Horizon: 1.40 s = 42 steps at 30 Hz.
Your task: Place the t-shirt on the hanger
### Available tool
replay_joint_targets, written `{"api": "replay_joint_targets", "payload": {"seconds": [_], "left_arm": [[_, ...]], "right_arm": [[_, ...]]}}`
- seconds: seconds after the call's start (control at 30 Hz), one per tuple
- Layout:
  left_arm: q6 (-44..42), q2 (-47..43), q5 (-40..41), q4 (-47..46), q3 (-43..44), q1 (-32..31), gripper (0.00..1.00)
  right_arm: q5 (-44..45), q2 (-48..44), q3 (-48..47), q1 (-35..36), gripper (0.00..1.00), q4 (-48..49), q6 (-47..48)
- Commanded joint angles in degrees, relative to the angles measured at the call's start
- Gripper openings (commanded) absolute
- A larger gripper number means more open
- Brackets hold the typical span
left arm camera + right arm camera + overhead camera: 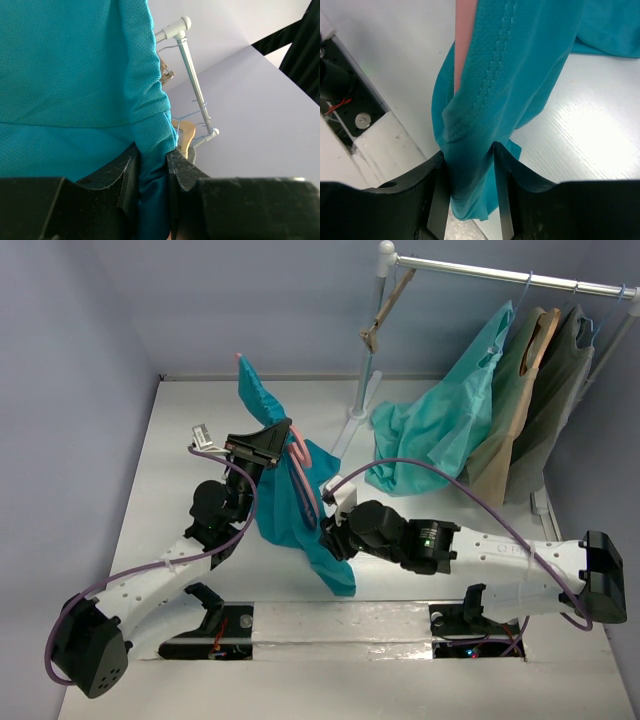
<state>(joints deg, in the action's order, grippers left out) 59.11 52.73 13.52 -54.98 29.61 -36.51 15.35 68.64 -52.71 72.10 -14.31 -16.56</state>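
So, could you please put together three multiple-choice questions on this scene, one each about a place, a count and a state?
1. Where is the mint-green garment?
A. flat on the table
B. hanging from the rail
C. folded at the table's near edge

2. How many garments hang from the rail?
A. one
B. three
C. five

3. What is the left claw doing?
A. standing open over bare table
B. gripping the rail
C. pinching the t-shirt

Answers:
1 B: it drapes from the rail at the back right.
2 B: the mint-green garment, the tan garment and the olive garment hang side by side.
3 C: in the left wrist view its jaws close on teal fabric.
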Motion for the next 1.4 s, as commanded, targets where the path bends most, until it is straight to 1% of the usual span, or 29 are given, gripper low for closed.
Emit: {"api": "replay_joint_targets", "payload": {"seconds": [0.0, 0.07, 0.13, 0.17, 0.23, 0.4, 0.47, 0.57, 0.63, 0.8, 0.83, 0.93, 1.07, 1.13, 1.17, 1.2, 1.23, 1.27, 1.3, 1.37], "left_arm": [[1.0, -2.0, -1.0, -2.0, 2.0, 0.3, 0.0], [1.2, -2.4, -1.5, -1.4, 2.0, 0.3, 0.0], [1.4, -2.7, -1.6, -1.4, 1.7, 0.3, 0.0], [1.4, -2.8, -1.6, -1.4, 1.6, 0.3, 0.0], [1.7, -3.0, -1.6, -1.5, 1.2, -0.2, 0.0], [2.6, -3.9, -1.8, -2.2, -0.1, -1.4, 0.0], [1.5, -4.8, -1.0, -0.4, 0.4, -1.4, 0.0], [0.6, -6.6, -0.8, 1.8, 0.7, -1.4, 0.0], [0.8, -7.3, -1.6, 2.2, 0.6, -1.4, 0.0], [3.3, -7.6, -4.9, 2.4, -0.2, -1.4, 0.0], [3.5, -7.8, -5.5, 2.5, -0.4, -1.4, 0.0], [4.3, -9.0, -5.3, 3.0, -1.6, -1.4, 0.0], [4.3, -10.7, -4.6, 4.4, -2.3, -1.4, 0.0], [4.1, -11.3, -4.7, 5.1, -2.2, -1.4, 0.0], [3.5, -11.5, -4.7, 5.5, -2.1, -1.4, 0.0], [2.8, -11.8, -4.7, 6.0, -1.5, -1.4, 0.0], [1.8, -12.0, -3.9, 8.5, -0.9, -1.4, 0.0], [0.7, -12.3, -3.3, 10.1, -0.2, -1.4, 0.04], [-2.5, -12.7, -2.5, 11.5, 1.6, -1.4, 0.23], [-6.3, -12.9, 0.5, 18.0, 4.0, -1.4, 0.45]], "right_arm": [[4.2, 0.1, -2.0, 0.5, 0.42, 4.8, 2.1], [4.3, 0.3, -2.1, 0.5, 0.4, 6.0, 2.9], [4.9, 0.4, -2.5, 0.5, 0.36, 6.9, 3.9], [5.6, 0.7, -2.9, 0.5, 0.32, 7.0, 4.1], [6.6, 0.7, -3.3, 0.5, 0.3, 8.9, 4.8], [10.3, 0.3, -4.5, 0.5, 0.28, 11.9, 6.2], [11.9, 0.4, -4.7, 0.5, 0.28, 13.0, 6.8], [10.8, -0.6, -4.4, 0.5, 0.28, 13.7, 7.2], [11.1, -0.7, -4.8, 0.5, 0.28, 15.9, 8.3], [12.0, 2.5, -7.9, 0.5, 0.26, 16.8, 11.6], [12.3, 2.6, -8.0, 0.5, 0.26, 18.3, 12.2], [13.0, 3.1, -8.6, 0.5, 0.25, 20.9, 14.4], [12.1, 3.8, -10.0, 0.0, 0.24, 21.7, 15.4], [11.7, 4.3, -10.0, -0.6, 0.18, 21.8, 15.6], [11.4, 4.3, -10.0, -1.2, 0.13, 21.5, 15.3], [10.2, 4.4, -9.8, -1.2, 0.05, 21.0, 14.6], [10.0, 4.3, -9.6, -1.2, 0.03, 20.1, 14.3], [10.0, 4.1, -8.7, -1.2, 0.01, 19.5, 13.7], [9.8, 3.7, -8.1, -1.2, 0.0, 18.9, 12.5], [9.1, 1.5, -6.6, -1.2, 0.0, 17.1, 11.0]]}}
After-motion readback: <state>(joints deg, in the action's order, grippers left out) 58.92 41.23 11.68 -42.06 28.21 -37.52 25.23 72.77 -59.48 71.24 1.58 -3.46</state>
